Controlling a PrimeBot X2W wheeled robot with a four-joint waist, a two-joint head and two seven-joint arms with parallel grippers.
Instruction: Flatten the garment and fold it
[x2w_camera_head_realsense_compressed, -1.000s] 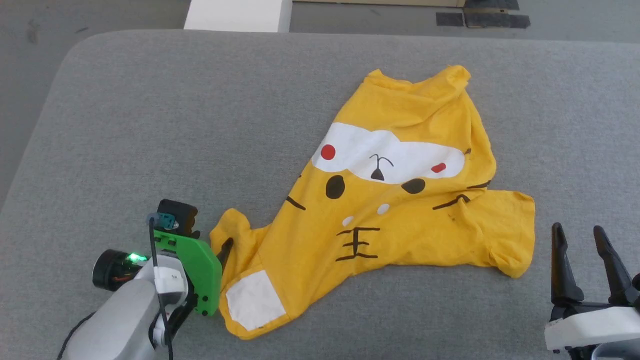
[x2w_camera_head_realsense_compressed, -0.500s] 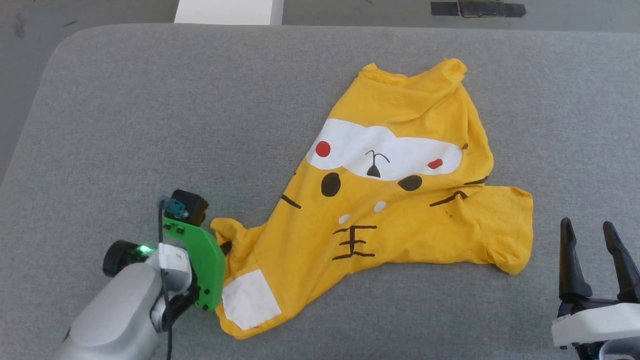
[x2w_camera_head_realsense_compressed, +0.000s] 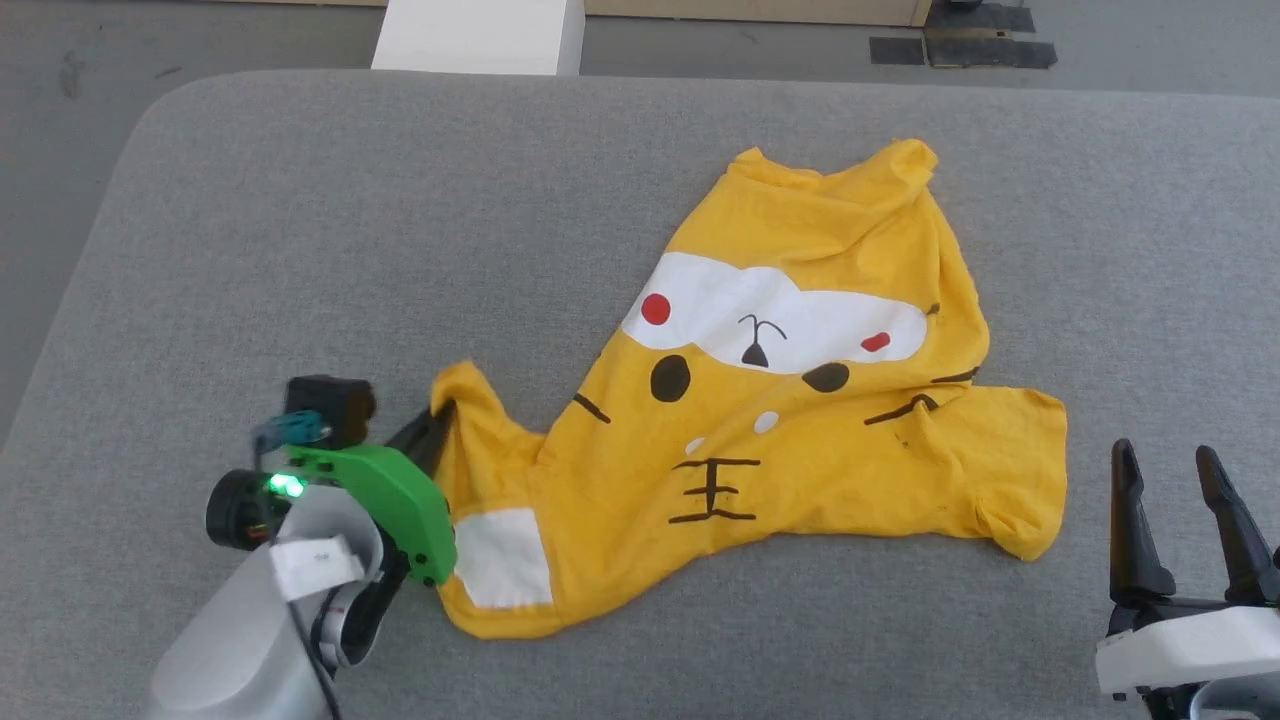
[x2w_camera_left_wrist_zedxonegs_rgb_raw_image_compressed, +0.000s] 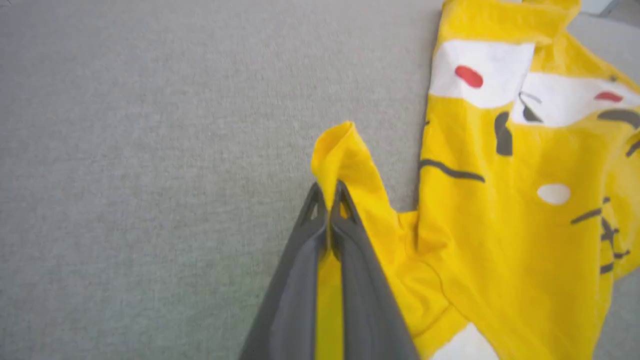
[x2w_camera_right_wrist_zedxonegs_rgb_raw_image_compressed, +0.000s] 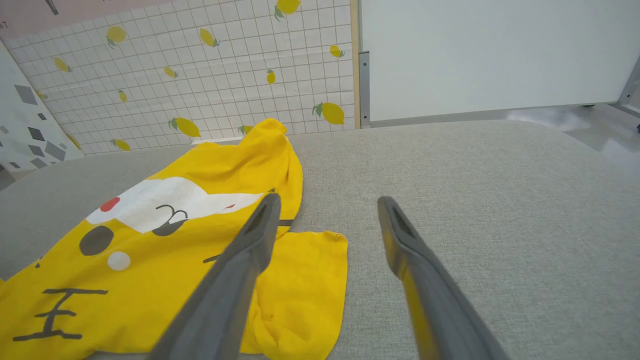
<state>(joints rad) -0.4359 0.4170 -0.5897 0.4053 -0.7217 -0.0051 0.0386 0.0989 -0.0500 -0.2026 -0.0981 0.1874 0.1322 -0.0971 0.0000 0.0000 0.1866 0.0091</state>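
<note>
Since a second ago the left gripper (x2w_camera_head_realsense_compressed: 440, 418) has closed its fingers on the garment (x2w_camera_head_realsense_compressed: 800, 420) and swung the caught flap (x2w_camera_head_realsense_compressed: 468, 400) up toward 11 o'clock.

Head view: the yellow shirt lies crumpled on the grey counter (x2w_camera_head_realsense_compressed: 350, 250), right of centre, face print up, with the clamped flap at its 8 o'clock end; the right gripper (x2w_camera_head_realsense_compressed: 1160, 458) sits at 4 o'clock, fingers apart, clear of the cloth.

Left wrist view: the fingers are together on a thin fold of yellow, and only the edge looks caught; a hard pull toward 9 o'clock could, I judge, slip it free, or drag the whole shirt, since nothing pins the far side.

Right wrist view: the fingers are wide apart and hold nothing; the near sleeve (x2w_camera_right_wrist_zedxonegs_rgb_raw_image_compressed: 310, 280) lies at 7 o'clock; with this side left unheld, spreading may bunch the cloth rather than flatten it.
</note>
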